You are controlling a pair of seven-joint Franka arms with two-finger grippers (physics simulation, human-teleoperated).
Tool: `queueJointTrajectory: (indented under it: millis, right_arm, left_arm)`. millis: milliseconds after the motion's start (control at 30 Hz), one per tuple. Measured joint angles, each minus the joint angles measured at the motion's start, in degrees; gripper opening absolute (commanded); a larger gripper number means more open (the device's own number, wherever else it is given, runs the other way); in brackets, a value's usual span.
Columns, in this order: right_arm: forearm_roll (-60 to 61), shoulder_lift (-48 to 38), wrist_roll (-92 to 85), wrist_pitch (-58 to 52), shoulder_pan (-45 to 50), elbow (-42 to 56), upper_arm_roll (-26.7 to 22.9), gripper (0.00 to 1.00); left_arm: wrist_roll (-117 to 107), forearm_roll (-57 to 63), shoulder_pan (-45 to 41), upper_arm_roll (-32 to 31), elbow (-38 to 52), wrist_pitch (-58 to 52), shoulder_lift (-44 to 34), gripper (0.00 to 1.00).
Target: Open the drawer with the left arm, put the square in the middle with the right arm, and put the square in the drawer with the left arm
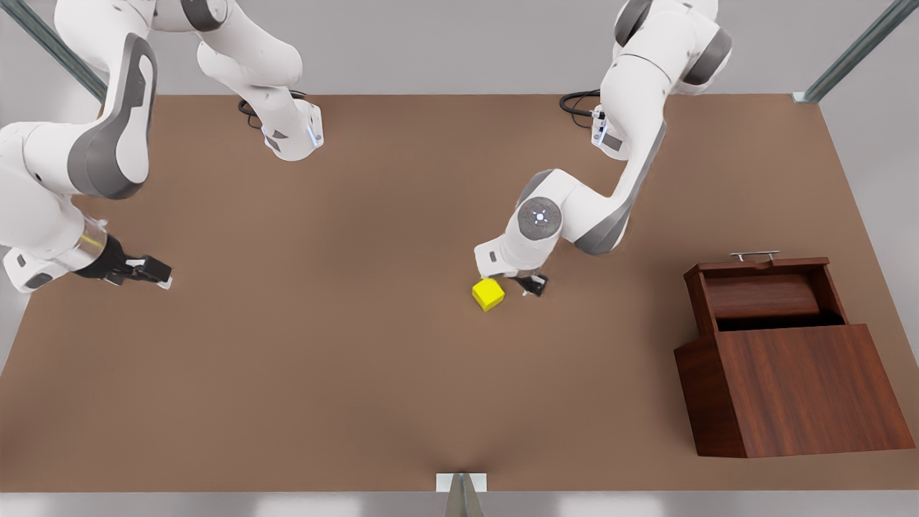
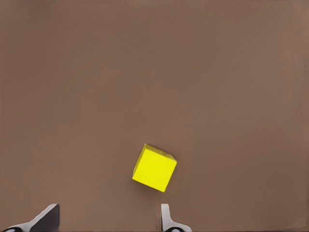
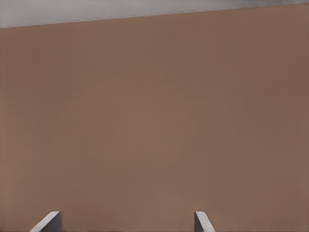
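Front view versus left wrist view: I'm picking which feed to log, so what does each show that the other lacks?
Front view alone: the drawer pulled open in its cabinet, both arms, and the right gripper waiting at the front view's left, away from the cube. Left wrist view alone: the left gripper, jaws open, with its fingertips short of the cube. Both: the yellow cube on the brown table.

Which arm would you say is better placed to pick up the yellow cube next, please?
Left: its open claw hangs just beside the cube, near the open drawer. The right claw waits open, far off.
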Motion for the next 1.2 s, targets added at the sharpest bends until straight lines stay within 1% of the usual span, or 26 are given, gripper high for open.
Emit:
queueJointTrajectory:
  millis: [100, 167, 200, 267, 333, 500, 600, 767, 1033, 1067, 1100, 1133, 1200]
  right_arm:
    - [-0.03, 2.40, -0.08, 0.60, -0.08, 1.17, 0.00, 1.00]
    - [-0.08, 5.26, 0.44, 0.63, 0.15, 5.69, 0.09, 1.00]
    - [-0.33, 5.20, 0.45, 0.64, -0.12, 6.53, 0.00, 1.00]
    - [-0.78, 5.20, 0.52, 0.79, -0.29, 8.21, -0.09, 1.00]
    - [-0.63, 5.25, 0.50, 0.74, -0.10, 8.39, -0.09, 1.00]
    - [-0.61, 5.22, 0.45, 0.72, -0.09, 8.34, -0.09, 1.00]
    - [-0.66, 5.21, 0.45, 0.71, -0.09, 8.28, -0.09, 1.00]
    - [-0.52, 5.29, 0.06, 0.72, -0.07, 8.31, -0.09, 1.00]
    - [-0.61, 5.27, -0.08, 0.72, -0.09, 8.36, -0.09, 1.00]
    - [-0.60, 5.29, -0.08, 0.72, -0.08, 8.36, -0.09, 1.00]
    - [-0.61, 5.22, -0.03, 0.72, -0.10, 8.36, -0.09, 1.00]
    - [-0.61, 5.21, 0.18, 0.72, -0.17, 8.36, -0.09, 1.00]
    - [-0.61, 5.26, 0.35, 0.72, -0.08, 8.36, -0.09, 1.00]
  left_arm:
    - [1.66, 1.94, -2.13, 0.00, -0.07, 2.08, 3.35, 1.00]
    - [9.02, 3.39, -2.93, 0.00, -0.27, 5.46, 5.08, 1.00]
    - [9.82, 3.94, -3.21, 0.00, -0.28, 6.99, 6.19, 1.00]
    - [12.27, 4.67, -3.94, 0.00, -3.06, 10.17, 6.61, 1.00]
    - [13.02, 5.18, -4.00, 0.00, -6.10, 13.51, 6.58, 1.00]
    - [13.20, 6.88, -4.00, 0.18, -6.52, 14.44, 8.29, 1.00]
    - [13.12, 8.52, -4.00, 0.18, -10.02, 17.92, 8.53, 1.00]
    - [13.03, 11.17, -4.09, 0.18, -10.12, 18.06, 9.78, 1.00]
    - [11.98, 12.35, -4.61, 0.20, -10.92, 21.31, 13.00, 1.00]
    - [11.89, 12.38, -4.61, 0.26, -10.92, 21.31, 13.09, 0.96]
    - [11.56, 12.39, -4.62, 0.27, -10.91, 21.23, 13.08, 0.86]
    - [11.04, 12.39, -4.62, 0.27, -10.91, 21.22, 13.10, 0.79]
    - [11.01, 12.41, -4.62, 0.27, -10.92, 21.36, 13.43, 0.75]
